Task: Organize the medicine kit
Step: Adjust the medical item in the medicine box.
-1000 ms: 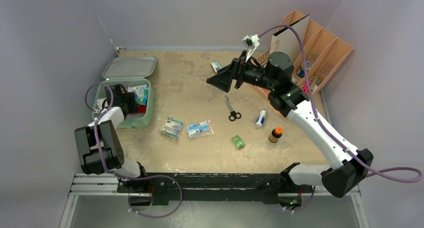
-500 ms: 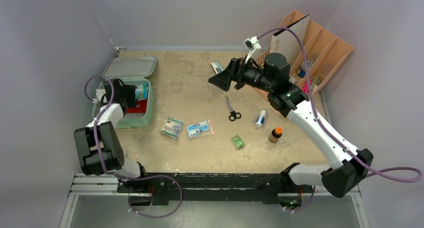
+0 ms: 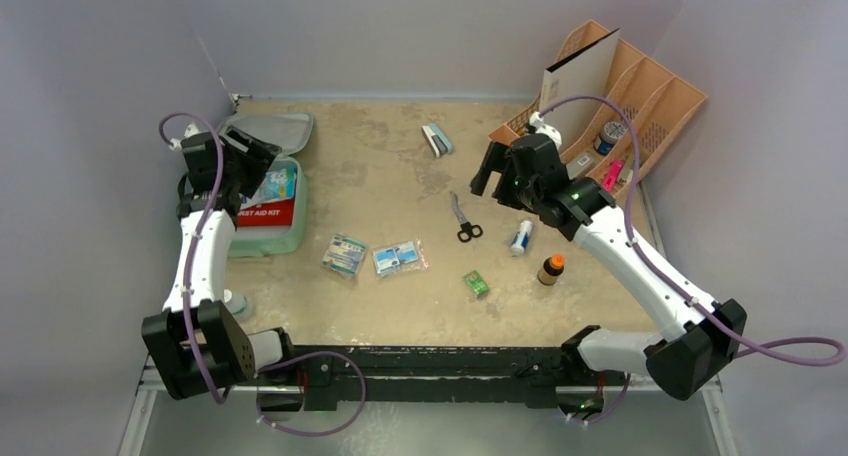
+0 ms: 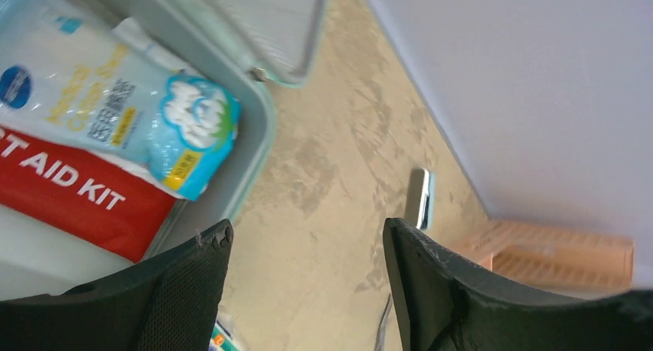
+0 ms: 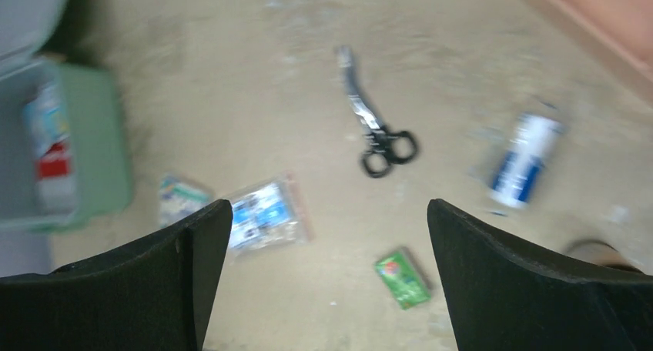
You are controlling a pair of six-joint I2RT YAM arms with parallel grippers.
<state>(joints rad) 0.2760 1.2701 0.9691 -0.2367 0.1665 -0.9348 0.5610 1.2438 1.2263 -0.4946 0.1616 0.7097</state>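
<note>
Over on the table's left side sits one medicine kit (image 3: 268, 243), lid thrown back, holding one red pouch (image 4: 69, 189) and one pale-blue packet (image 4: 123, 112). The left gripper (image 4: 306, 239) hovers at its edge, fingers apart, nothing between them. The right gripper (image 5: 329, 212), over the right half, is spread wide and empty too.

Loose on the mottled sandy table (image 3: 380, 176): two clear packets (image 3: 344, 254) (image 3: 399, 257), one pair of scissors (image 3: 462, 219), one white tube (image 3: 521, 237), one brown bottle (image 3: 551, 268), one green box (image 3: 476, 283) and one small stapler (image 3: 436, 139) near the back. One peach organizer (image 3: 650, 96) stands back right, with pale grey walls all round.

The right wrist view is blurred, and the organizer's contents are hard to read.
</note>
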